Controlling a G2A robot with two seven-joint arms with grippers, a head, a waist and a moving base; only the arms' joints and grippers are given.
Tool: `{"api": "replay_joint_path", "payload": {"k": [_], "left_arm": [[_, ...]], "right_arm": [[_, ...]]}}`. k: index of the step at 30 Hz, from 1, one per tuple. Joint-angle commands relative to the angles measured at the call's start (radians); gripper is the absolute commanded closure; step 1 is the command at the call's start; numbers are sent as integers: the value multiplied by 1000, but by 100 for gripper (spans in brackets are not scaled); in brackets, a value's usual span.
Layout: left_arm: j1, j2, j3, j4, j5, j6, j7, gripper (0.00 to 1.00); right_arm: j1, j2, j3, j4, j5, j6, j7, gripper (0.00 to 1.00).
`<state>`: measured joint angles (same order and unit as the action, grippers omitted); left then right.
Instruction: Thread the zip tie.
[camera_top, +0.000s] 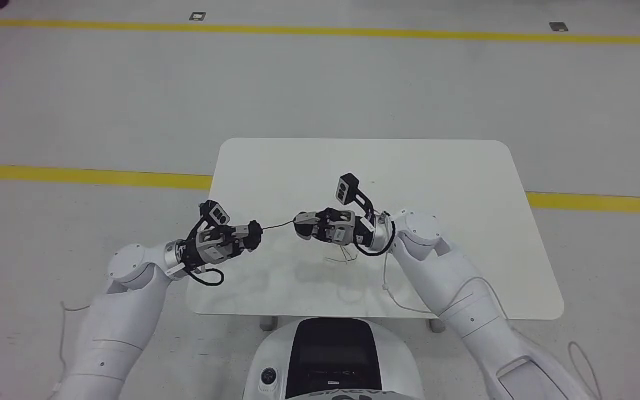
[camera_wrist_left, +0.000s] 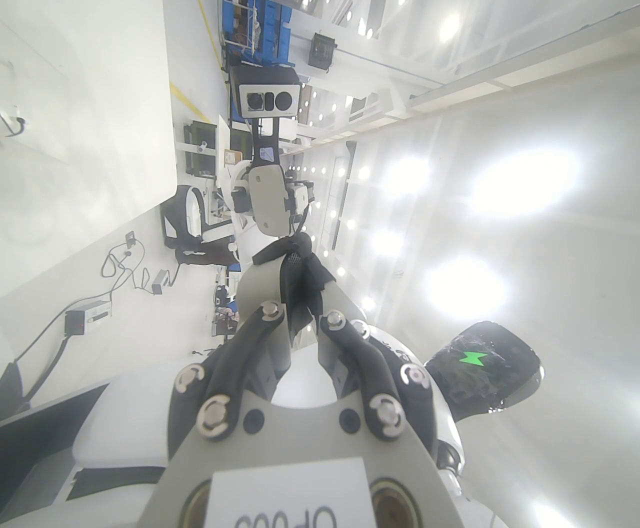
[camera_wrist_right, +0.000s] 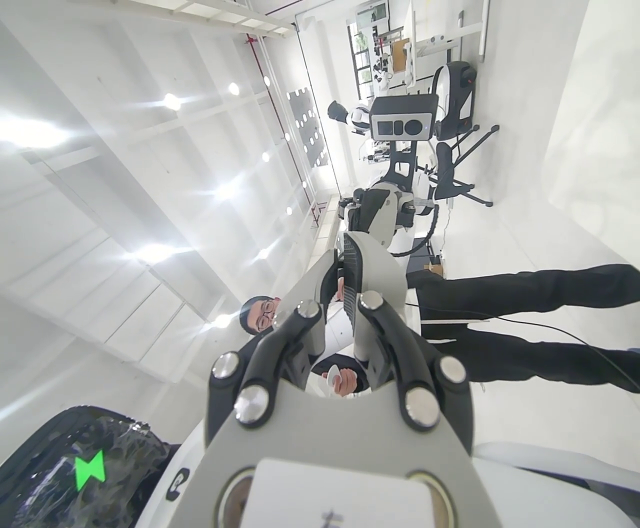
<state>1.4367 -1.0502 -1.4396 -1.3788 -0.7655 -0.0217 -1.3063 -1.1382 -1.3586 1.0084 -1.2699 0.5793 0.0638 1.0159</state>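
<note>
The thin dark plastic zip tie (camera_top: 280, 221) hangs in the air above the near half of the white rounded-rectangle table (camera_top: 450, 180), stretched as 1 almost straight line between the 2 grippers and touching nothing below it. The left gripper (camera_top: 252, 234) is clenched on one end, its dark-padded tips pressed together in the left wrist view (camera_wrist_left: 295, 255). The right gripper (camera_top: 303, 224) is closed on the other end, its ribbed pads meeting in its own view (camera_wrist_right: 342, 260), though the strap is too thin to pick out there. Which end carries the locking head cannot be told. I judge the zip tie to be very light, springy along its length and smooth, so it will bow rather than kink, twist easily in a pinch, and slip if held by the very tip. The best hold is probably just behind the head on 1 side and a short way back from the tail tip on the other, leaving the free tip stiff enough to aim. Room is generous: open tabletop lies beyond and to both sides, and the table's near edge sits under the forearms. Some thin pale strands (camera_top: 345, 255) rest on the surface just under the right gripper — worth passing above them.
</note>
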Motion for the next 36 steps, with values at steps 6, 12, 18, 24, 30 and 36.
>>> {"api": "replay_joint_path", "payload": {"k": [6, 12, 18, 24, 30, 36], "left_arm": [[0, 0, 0, 0, 0, 0, 0, 0], [0, 0, 0, 0, 0, 0, 0, 0], [0, 0, 0, 0, 0, 0, 0, 0], [0, 0, 2, -3, 6, -1, 4, 0], [-19, 2, 17, 0, -33, -25, -64, 29], [-59, 3, 48, 29, -55, -37, -84, 0]], "right_arm": [[-7, 3, 6, -8, 10, -14, -13, 100], [-14, 6, 7, -13, 18, -20, -29, 100], [-14, 7, 5, -14, 14, -34, -36, 100], [-16, 7, 6, -15, 14, -35, -41, 100], [-37, 4, -7, -39, 46, -46, -56, 100], [-32, -6, -44, -34, 75, -52, -52, 100]]}}
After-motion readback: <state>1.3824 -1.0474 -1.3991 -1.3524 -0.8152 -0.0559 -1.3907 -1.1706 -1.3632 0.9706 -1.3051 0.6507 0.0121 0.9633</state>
